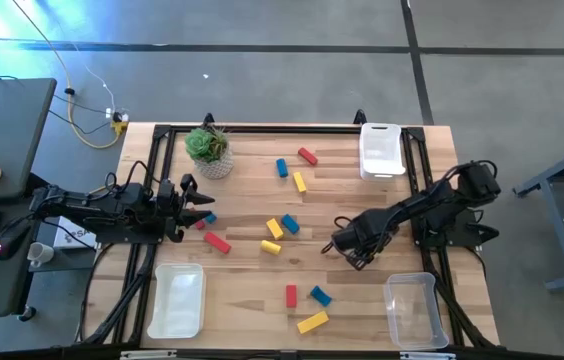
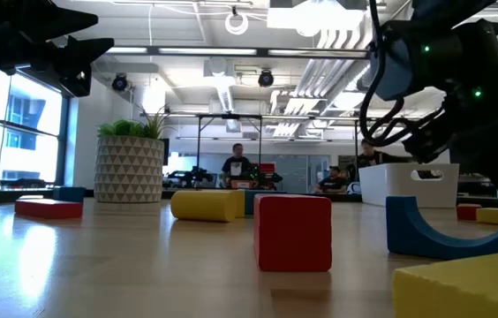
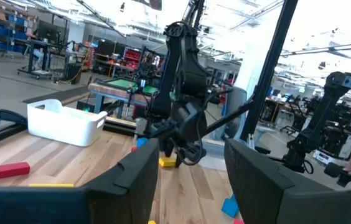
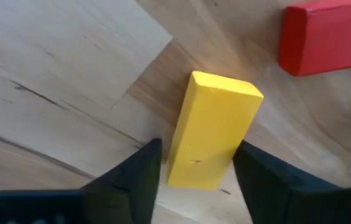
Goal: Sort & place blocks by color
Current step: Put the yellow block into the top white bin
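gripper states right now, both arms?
Left gripper: open, holding nothing, above the table's left side.
Right gripper: open, fingers on either side of a yellow block, not clamped on it yet.

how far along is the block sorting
Done: nothing, no block shows in the trays. In hand: the right claw stands open around a yellow block on the table. Left: every other block lies scattered; the left claw waits by the plant.

High cam looks down over whole surface (image 1: 262,200). Low cam sits at surface level, faces room. Left wrist cam looks across at right arm (image 3: 185,93); right wrist cam hangs close above wood. High & low share blocks (image 1: 274,228).
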